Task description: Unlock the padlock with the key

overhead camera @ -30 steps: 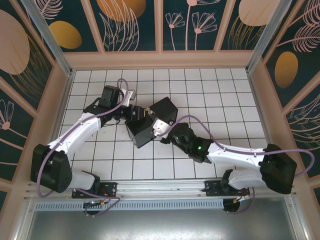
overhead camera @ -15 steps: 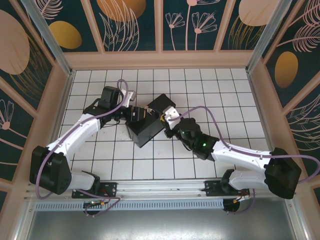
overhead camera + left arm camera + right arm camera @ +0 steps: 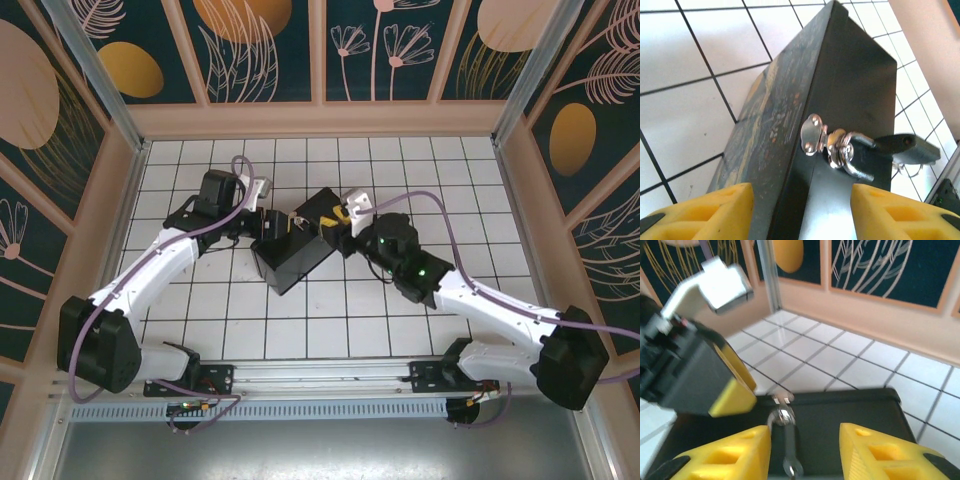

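Arms are seen reaching in from the near edge of the tiled table [image 3: 400, 170], the left arm [image 3: 150, 270] from the left and the right arm [image 3: 490, 305] from the right, and both are met at a black box [image 3: 290, 265] near the middle. The left gripper [image 3: 801, 212] is held with its yellow fingers [image 3: 710, 210] wide apart, astride the edge where the painted lid meets the dark front face; whether the pads touch the box cannot be told. Just beyond them a silvery hasp [image 3: 812, 134] is fixed at that edge, and the padlock [image 3: 912, 147] is hung from it by its shackle [image 3: 862, 141], its dark body jutting sideways. The right gripper [image 3: 805, 452] is set at the opposite side with its jaws parted and nothing clamped; a slim metal strip [image 3: 786, 435] is seen between its fingers [image 3: 880, 452], untouched, and which part of the lock it is cannot be told. Farther off, painted wall panels [image 3: 270, 50] are ranged behind the table.
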Tool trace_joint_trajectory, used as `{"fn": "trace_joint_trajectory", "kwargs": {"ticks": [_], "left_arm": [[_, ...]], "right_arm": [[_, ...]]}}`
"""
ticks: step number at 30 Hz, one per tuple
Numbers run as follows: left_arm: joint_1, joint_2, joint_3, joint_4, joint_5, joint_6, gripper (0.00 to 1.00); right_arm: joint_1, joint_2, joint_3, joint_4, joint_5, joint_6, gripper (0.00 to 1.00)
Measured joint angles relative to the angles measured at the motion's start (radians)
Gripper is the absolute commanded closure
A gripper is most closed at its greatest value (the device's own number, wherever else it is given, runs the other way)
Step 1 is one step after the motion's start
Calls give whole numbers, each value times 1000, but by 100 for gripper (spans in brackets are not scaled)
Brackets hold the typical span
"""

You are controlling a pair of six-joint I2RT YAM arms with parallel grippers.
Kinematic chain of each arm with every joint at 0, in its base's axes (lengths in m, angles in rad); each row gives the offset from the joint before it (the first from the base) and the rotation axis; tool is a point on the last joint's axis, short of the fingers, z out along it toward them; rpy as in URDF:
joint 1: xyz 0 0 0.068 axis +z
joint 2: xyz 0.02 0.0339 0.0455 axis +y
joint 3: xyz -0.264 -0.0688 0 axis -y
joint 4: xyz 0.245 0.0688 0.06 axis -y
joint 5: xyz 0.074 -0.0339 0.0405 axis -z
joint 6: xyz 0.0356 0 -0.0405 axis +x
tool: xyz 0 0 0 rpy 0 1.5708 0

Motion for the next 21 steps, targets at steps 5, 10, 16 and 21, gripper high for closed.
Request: {"fn": "trace_joint_trajectory", "kwargs": {"ticks": [5,10,16,21], "left_arm": [[0,-16,24,-2,-35,-10,42],[0,-39,23,-14,-72,-15,42],[0,-58,19,-19,-83,-15,43],[0,-69,17,-32,-83,-15,44]], "right_arm": [[-2,74,97,-66,-62,-2,53],[-13,164,138,-174,-111,-1,53],[-34,212,160,-266,-128,18,67],[-115,212,172,-278,-198,81,74]]}}
